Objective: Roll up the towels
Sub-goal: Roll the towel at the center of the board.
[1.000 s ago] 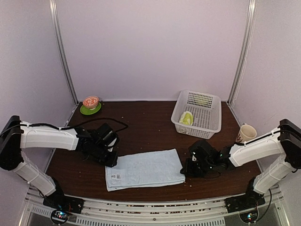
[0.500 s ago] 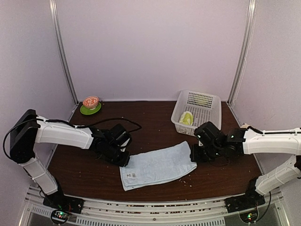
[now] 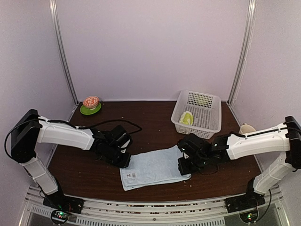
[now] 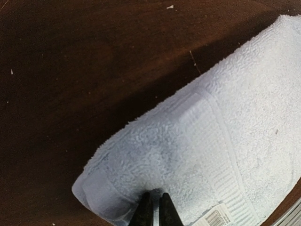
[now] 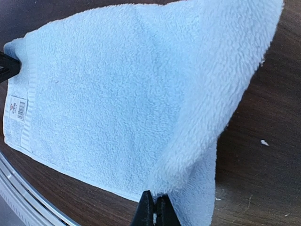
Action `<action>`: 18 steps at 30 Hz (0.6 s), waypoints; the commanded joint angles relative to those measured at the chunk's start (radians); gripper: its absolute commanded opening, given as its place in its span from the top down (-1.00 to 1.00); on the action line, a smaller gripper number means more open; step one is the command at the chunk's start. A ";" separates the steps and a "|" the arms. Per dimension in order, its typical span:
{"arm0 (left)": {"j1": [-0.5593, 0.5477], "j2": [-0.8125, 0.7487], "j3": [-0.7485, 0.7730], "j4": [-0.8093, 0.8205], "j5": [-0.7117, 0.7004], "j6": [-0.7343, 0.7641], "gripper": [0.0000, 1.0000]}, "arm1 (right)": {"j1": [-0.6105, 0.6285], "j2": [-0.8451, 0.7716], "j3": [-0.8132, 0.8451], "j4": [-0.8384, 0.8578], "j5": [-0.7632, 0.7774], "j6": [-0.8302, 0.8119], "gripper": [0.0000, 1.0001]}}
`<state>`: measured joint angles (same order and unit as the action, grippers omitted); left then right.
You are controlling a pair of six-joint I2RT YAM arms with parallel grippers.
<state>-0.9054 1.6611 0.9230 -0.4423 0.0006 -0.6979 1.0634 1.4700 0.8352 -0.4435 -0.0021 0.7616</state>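
The right gripper (image 3: 184, 166) has dragged its pinched edge of the light-blue towel (image 3: 153, 168) leftward, so the cloth, at the near middle of the table (image 3: 150, 125), looks shorter. The left gripper (image 3: 123, 160) is clamped on the opposite edge. Only the right wrist view shows the raised, fluffy fold. The yellow-green towel (image 3: 186, 117) sits in the white basket (image 3: 210, 125).

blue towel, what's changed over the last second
The light-blue towel slid to the right. The left pincer followed it and closed on its left corner. The right pincer, shut on the right edge throughout, lifted that edge toward the basket, then carried it back leftward, folding that end over. The yellow-green towel in the basket and the bowl did not move.
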 commanded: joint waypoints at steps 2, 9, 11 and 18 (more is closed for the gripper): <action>-0.006 0.012 -0.010 0.037 0.018 -0.012 0.90 | 0.030 0.054 0.002 0.098 -0.056 0.000 1.00; -0.006 -0.015 0.008 0.020 0.021 -0.009 0.90 | 0.025 0.113 -0.029 0.210 -0.049 0.047 1.00; -0.006 -0.036 0.020 0.010 0.024 -0.006 0.90 | 0.023 0.129 -0.033 0.245 -0.043 0.064 1.00; -0.006 -0.072 0.064 -0.017 0.031 0.008 0.89 | 0.012 0.146 -0.044 0.263 -0.027 0.086 0.75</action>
<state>-0.9054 1.6264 0.9432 -0.4614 0.0158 -0.7006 1.0851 1.6161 0.8120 -0.2230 -0.0479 0.8227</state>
